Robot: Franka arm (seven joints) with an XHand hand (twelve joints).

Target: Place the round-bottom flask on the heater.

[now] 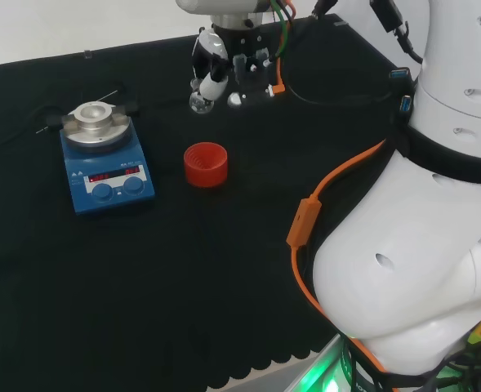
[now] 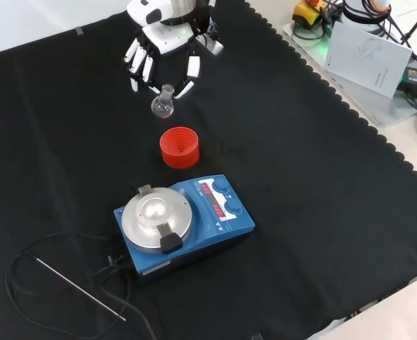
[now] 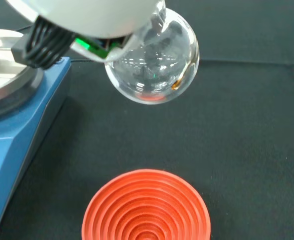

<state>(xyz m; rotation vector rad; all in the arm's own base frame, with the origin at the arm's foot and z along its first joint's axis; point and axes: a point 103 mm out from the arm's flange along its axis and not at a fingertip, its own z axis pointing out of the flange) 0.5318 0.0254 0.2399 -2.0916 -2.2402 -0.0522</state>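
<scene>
Since the small clear glass round-bottom flask (image 2: 163, 105) can't stand on its own curved base, it makes sense that the black and white robot hand (image 2: 160, 49) has it from above: in the front view the fingers (image 2: 192, 69) curl down around the neck, so the hand is grasping the flask, with the bulb hanging below. From the wrist view the bulb looks clear of the cloth, with the black desk (image 2: 321, 212) visible under it, so I'd say it's lifted, though how high I can't tell.

That red ribbed ring stand (image 2: 179, 146) sits empty just beside the flask, nearer the camera in the front view. It's the sort of thing a round flask rests in, which is probably why it's right there. Nearer still in that same view is the blue heater with the round silver top plate (image 2: 157, 214), two knobs and red displays on its front. In the head view the heater (image 1: 105, 159) is off to the left, the red ring in the middle, and the hand (image 1: 211, 69) up near the far edge.

So the flask isn't on the heater yet, and the ring lies roughly between them. My guess is the carry needs to pass over or around the ring, then come down centred on the plate. Glass on metal with a round bottom could roll, so the release looks like the tricky part. A thin metal probe with a black cable (image 2: 77, 287) lies on the cloth beside the heater, out of the way.
</scene>
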